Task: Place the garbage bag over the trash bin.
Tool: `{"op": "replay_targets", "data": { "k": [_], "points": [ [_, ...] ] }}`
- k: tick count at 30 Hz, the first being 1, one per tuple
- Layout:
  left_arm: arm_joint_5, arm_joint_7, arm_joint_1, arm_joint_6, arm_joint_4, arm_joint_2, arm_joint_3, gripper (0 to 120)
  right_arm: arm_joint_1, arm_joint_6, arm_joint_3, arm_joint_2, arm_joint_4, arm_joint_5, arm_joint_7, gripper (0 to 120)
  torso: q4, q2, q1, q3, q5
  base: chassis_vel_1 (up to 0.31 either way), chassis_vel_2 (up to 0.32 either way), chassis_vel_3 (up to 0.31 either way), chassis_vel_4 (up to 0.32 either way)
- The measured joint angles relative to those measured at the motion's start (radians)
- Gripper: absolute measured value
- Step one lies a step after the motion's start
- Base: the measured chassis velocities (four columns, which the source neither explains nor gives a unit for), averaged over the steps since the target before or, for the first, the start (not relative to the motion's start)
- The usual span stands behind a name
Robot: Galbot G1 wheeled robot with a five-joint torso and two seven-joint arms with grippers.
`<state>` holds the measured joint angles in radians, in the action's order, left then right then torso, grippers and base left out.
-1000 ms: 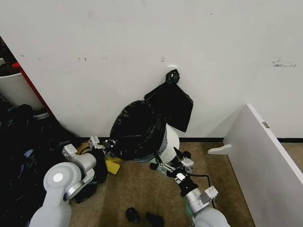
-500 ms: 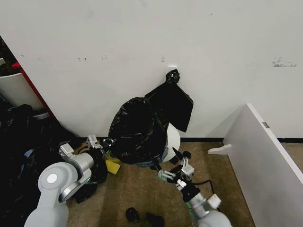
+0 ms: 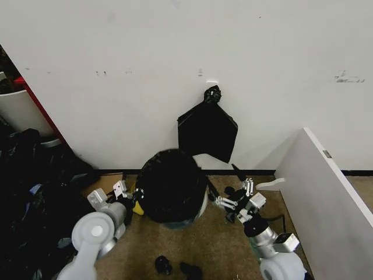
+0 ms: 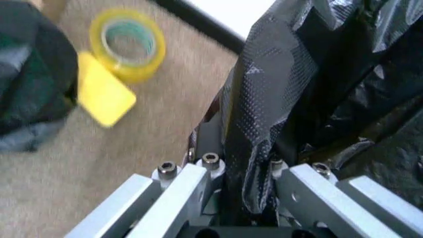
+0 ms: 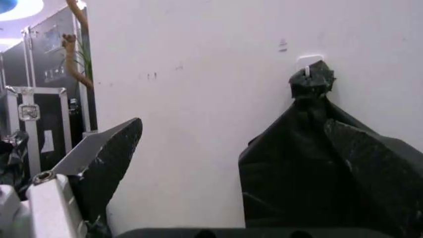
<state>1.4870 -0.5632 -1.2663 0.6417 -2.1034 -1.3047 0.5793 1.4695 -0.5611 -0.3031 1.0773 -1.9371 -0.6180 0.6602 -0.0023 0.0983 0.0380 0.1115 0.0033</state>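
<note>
Head view: crinkly glossy black garbage bag drapes the round white trash bin by the wall. Right gripper beside it, fingers spread, empty.
Left wrist view: left gripper clenched on bag plastic.

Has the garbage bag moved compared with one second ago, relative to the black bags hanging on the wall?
Yes. The garbage bag has dropped lower and away from the hanging black bags, which it overlapped earlier; white wall now shows between them.
</note>
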Motion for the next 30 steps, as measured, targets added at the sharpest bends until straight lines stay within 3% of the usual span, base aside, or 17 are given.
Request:
{"op": "replay_targets", "data": {
  "k": [1, 2, 5, 7, 10, 20, 27, 30],
  "points": [
    [-0.074, 0.005, -0.017, -0.008, 0.003, 0.003, -0.018, 1, 0.002, 0.003, 0.006, 0.01, -0.03, 0.014, -0.117, 100, -0.0003, 0.0, 0.0, 0.0, 0.0006, 0.0, 0.0, 0.0, 0.0],
    [-0.074, 0.005, -0.017, -0.008, 0.003, 0.003, -0.018, 1, 0.002, 0.003, 0.006, 0.01, -0.03, 0.014, -0.117, 100, -0.0003, 0.0, 0.0, 0.0, 0.0006, 0.0, 0.0, 0.0, 0.0],
    [-0.282, 0.005, -0.047, -0.021, 0.03, 0.011, -0.063, 1, 0.008, 0.032, 0.043, 0.039, -0.095, 0.177, -0.44, 100, 0.0004, 0.0, 0.0, 0.0, 0.0006, 0.0, 0.0, 0.0, 0.0],
    [-0.385, 0.003, -0.05, -0.021, 0.061, 0.011, -0.111, 1, 0.02, 0.053, 0.054, 0.045, -0.123, 0.239, -0.518, 100, 0.0002, 0.0, 0.0, 0.0, 0.0, 0.0, 0.0, 0.0, 0.0],
    [-0.414, -0.002, -0.048, -0.001, 0.092, 0.007, -0.153, 4, 0.034, 0.064, 0.057, 0.044, -0.14, 0.254, -0.536, 100, -0.0001, 0.0, 0.0, 0.0, 0.0003, 0.0, 0.0, 0.0, 0.0],
    [-0.523, 0.003, -0.078, -0.011, 0.138, -0.016, -0.223, 41, 0.041, 0.069, 0.057, 0.04, -0.133, 0.256, -0.544, 100, 0.0, 0.0, 0.0, 0.0, 0.0004, 0.0, 0.0, 0.0, 0.0],
    [-0.556, -0.018, -0.156, -0.011, 0.037, 0.016, -0.206, 67, 0.037, 0.087, 0.062, 0.046, -0.131, 0.259, -0.543, 100, 0.0001, 0.0, 0.0, 0.0, 0.0002, 0.0, 0.0, 0.0, 0.0],
    [-0.563, -0.053, -0.196, -0.005, -0.079, 0.037, -0.184, 78, 0.034, 0.091, 0.06, 0.046, -0.133, 0.261, -0.546, 100, 0.0001, 0.0, 0.0, 0.0, 0.0003, 0.0, 0.0, 0.0, 0.0]
  ]
}}
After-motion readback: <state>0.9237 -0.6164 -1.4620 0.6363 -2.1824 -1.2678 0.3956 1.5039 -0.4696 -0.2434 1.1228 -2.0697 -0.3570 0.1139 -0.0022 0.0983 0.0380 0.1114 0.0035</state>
